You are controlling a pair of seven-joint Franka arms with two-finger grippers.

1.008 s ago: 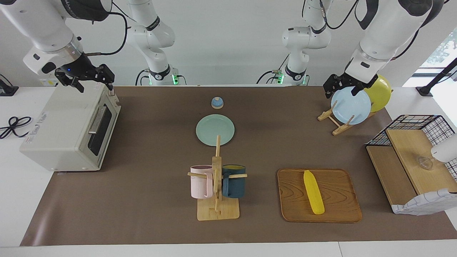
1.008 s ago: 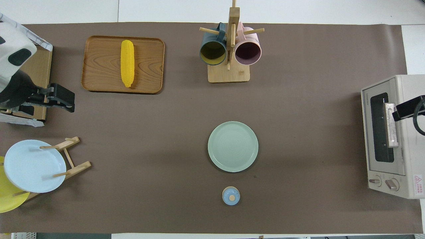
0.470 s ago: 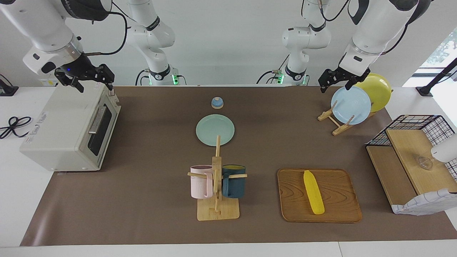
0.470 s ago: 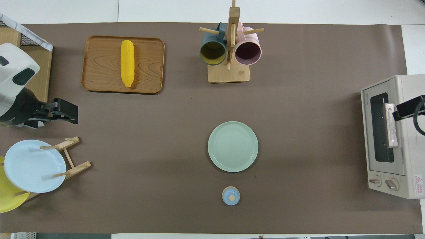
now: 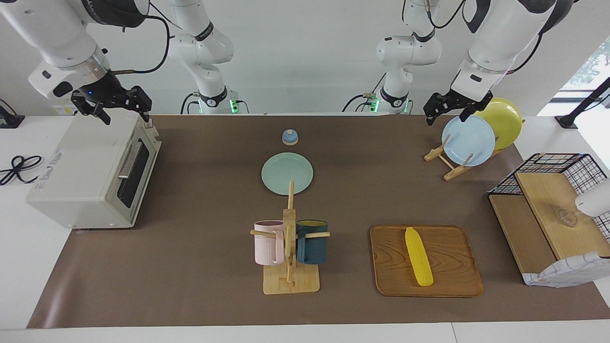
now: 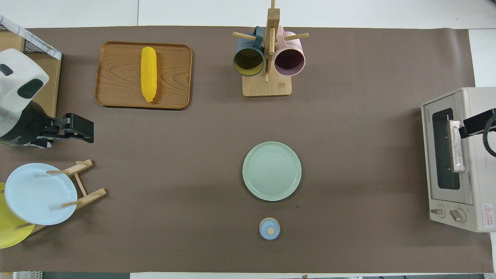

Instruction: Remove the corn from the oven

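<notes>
The corn (image 5: 418, 256) lies crosswise on a wooden tray (image 5: 452, 281) toward the left arm's end of the table; it also shows in the overhead view (image 6: 148, 73). The off-white oven (image 5: 81, 171) stands at the right arm's end with its dark glass door shut and shows from above too (image 6: 478, 186). My right gripper (image 5: 125, 116) hangs open and empty over the oven's top edge above the door. My left gripper (image 5: 446, 116) is open and empty, raised over the plate rack.
A rack (image 5: 452, 164) holds a light blue plate (image 5: 469, 140) and a yellow plate (image 5: 507, 121). A green plate (image 5: 287, 173) and a small blue bell (image 5: 290, 137) sit mid-table. A mug tree (image 5: 289, 247) carries two mugs. A wire basket with wooden boards (image 5: 548, 209) stands at the left arm's end.
My left gripper has sunk and drifted a little toward the table's middle over the plate rack. The right gripper has stayed over the oven. The corn has not moved.
</notes>
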